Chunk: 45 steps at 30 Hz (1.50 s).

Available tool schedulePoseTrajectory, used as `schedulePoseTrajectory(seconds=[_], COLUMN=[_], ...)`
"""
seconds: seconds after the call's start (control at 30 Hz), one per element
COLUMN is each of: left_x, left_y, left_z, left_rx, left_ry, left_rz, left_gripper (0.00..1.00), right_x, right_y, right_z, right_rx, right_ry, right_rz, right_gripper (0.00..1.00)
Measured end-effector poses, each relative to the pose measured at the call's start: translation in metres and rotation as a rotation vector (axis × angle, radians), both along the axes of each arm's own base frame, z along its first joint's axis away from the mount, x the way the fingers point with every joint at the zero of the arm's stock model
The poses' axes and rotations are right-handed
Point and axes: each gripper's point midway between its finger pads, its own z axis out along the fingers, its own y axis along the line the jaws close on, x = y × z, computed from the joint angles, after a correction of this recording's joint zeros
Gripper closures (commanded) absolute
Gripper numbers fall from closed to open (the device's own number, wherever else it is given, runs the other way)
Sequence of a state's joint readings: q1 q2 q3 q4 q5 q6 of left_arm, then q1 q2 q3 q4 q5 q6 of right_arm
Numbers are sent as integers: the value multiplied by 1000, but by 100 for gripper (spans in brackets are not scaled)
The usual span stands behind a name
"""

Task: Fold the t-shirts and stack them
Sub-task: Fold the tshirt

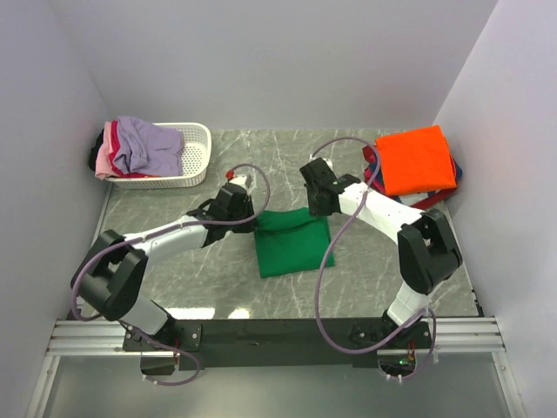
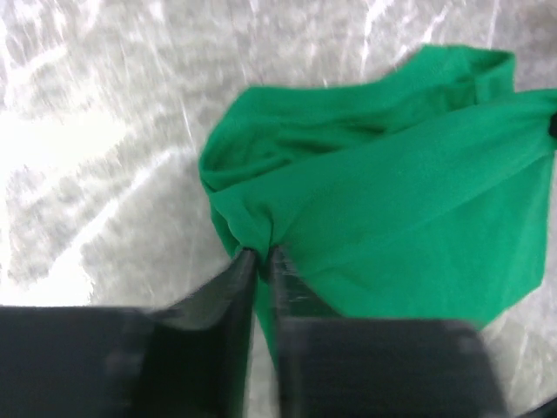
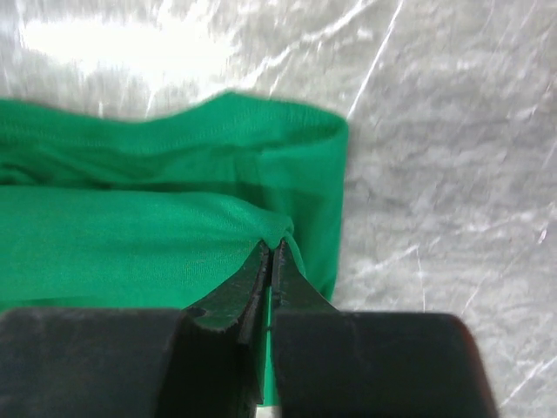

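Green t-shirt (image 1: 291,244): mid-table, partly folded; folding step in hand. Left gripper (image 2: 261,255): jaws together on its far-left corner, apparently, though the view is blurred. Right gripper (image 3: 271,246): pinched tight on the far-right edge. Next move, probably: both let go. Beyond: orange t-shirt (image 1: 416,159), folded, far right; basket (image 1: 187,165), far left.

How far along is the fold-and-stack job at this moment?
Done: a stack sits at the right with the orange t-shirt on top. In hand: the green t-shirt lies partly folded mid-table, with the left gripper and the right gripper each shut on a far corner. Left: finish that fold, stack it, then fold the lavender t-shirt and the pink t-shirt heaped in the basket.
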<state>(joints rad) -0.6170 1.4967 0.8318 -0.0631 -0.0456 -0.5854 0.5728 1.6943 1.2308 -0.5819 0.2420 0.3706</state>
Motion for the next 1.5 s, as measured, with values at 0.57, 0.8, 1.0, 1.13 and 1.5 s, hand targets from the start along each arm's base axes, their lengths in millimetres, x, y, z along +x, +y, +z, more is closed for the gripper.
schedulePoseTrajectory(seconds=[0.57,0.8,1.0,1.13,1.5], left_x=[39,14,11,14,41], left_y=[8,-16,-37,-42,-47], left_z=[75,55,30,5,3], left_rx=[-56,-157,-191,-163,-120], left_ry=[-168,-87,-21,28,-8], left_rz=[82,-15,-76,-83,-56], left_gripper=[30,30,30,30,29], right_x=[18,-5,-11,-10,26], right_y=[-6,26,43,44,18], right_z=[67,46,-4,-29,-32], right_rx=[120,269,275,243,189], right_ry=[-171,-80,63,124,67], right_rz=[-31,93,132,123,13], right_gripper=[48,53,53,53,49])
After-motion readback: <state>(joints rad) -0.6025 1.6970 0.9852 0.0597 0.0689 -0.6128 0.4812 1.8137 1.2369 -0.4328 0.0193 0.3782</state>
